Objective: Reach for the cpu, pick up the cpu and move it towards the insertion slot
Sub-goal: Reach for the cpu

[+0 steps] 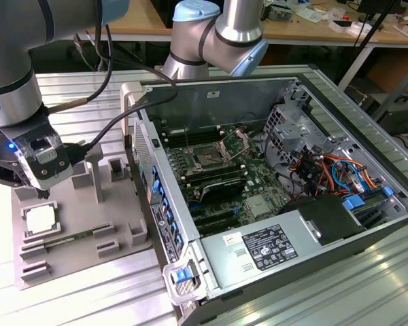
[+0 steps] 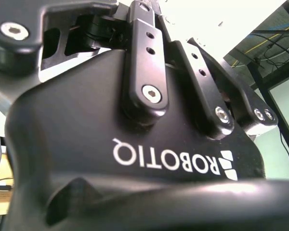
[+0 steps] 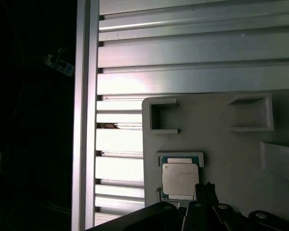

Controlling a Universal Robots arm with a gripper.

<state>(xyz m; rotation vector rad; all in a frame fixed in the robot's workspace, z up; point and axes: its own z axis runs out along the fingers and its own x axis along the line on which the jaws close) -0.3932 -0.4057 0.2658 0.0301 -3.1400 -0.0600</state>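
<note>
On the exterior view's left, the arm (image 1: 13, 81) hung over a grey tray (image 1: 81, 204) that lay on a ribbed metal surface (image 1: 75, 95). The gripper (image 1: 42, 190) pointed down at the tray, close above the cpu (image 1: 41, 219). The gripper was shut. It held nothing.

The cpu lay flat in a shallow pocket of the tray, near the tray edge farthest from the computer case (image 1: 164, 204), with its pale metal top facing up. In the first wrist view, the cpu (image 3: 179, 180) sat inside a low raised frame on the tray (image 3: 221, 144), and the dark tip of the gripper (image 3: 204, 192) overlapped one corner of it. Contact between the two could not be confirmed. The ribbed surface (image 3: 183, 57) showed beyond the tray.

The case lay open on its side, to the exterior view's right of the tray. The insertion slot (image 1: 207, 157) sat on the green board (image 1: 258, 176) inside it, well apart from the cpu. Its metal frame (image 1: 234, 144) stood hinged up beside the dark socket.
</note>
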